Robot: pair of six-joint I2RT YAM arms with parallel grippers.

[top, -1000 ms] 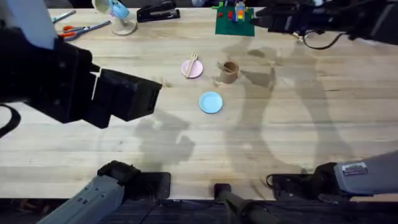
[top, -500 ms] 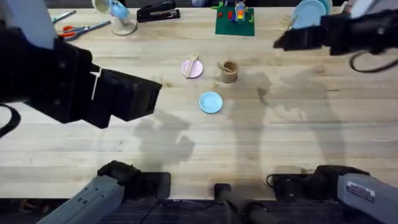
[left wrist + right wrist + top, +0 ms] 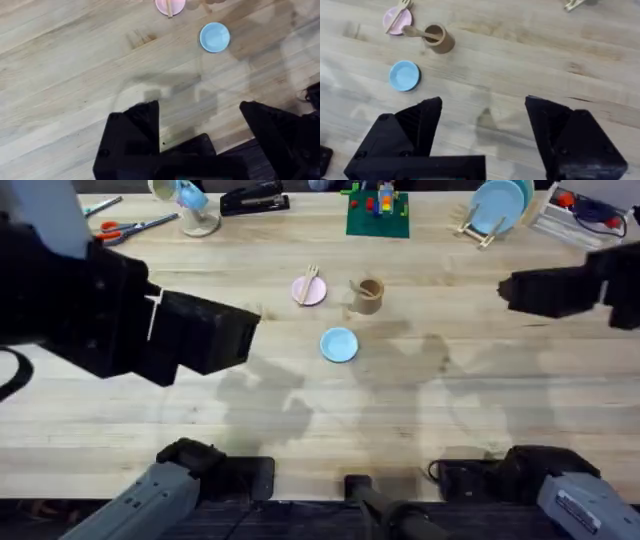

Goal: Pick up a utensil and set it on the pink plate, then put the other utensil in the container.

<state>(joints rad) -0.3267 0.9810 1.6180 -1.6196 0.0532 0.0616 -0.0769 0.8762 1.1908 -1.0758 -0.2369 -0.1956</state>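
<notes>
The wooden fork [image 3: 308, 281] lies across the small pink plate [image 3: 309, 291], seen too in the right wrist view as fork [image 3: 397, 12] on plate [image 3: 402, 21]. The wooden spoon [image 3: 419, 33] rests in the brown cup [image 3: 439, 38], its bowl sticking out over the rim; overhead the cup [image 3: 369, 295] stands right of the pink plate. My left gripper [image 3: 199, 117] hangs open, high over the table's left side. My right gripper [image 3: 484, 117] is open and empty, well to the right of the cup. In the left wrist view the pink plate [image 3: 176, 5] sits at the frame's edge.
A light blue plate [image 3: 339, 345] lies in front of the pink one. Along the far edge are scissors [image 3: 130, 226], a stapler [image 3: 254, 198], a green brick base [image 3: 377, 215] and a blue dish on a rack [image 3: 495, 207].
The right arm has swung away from the far middle to the right side and back from the cup. The left arm has stayed put.
</notes>
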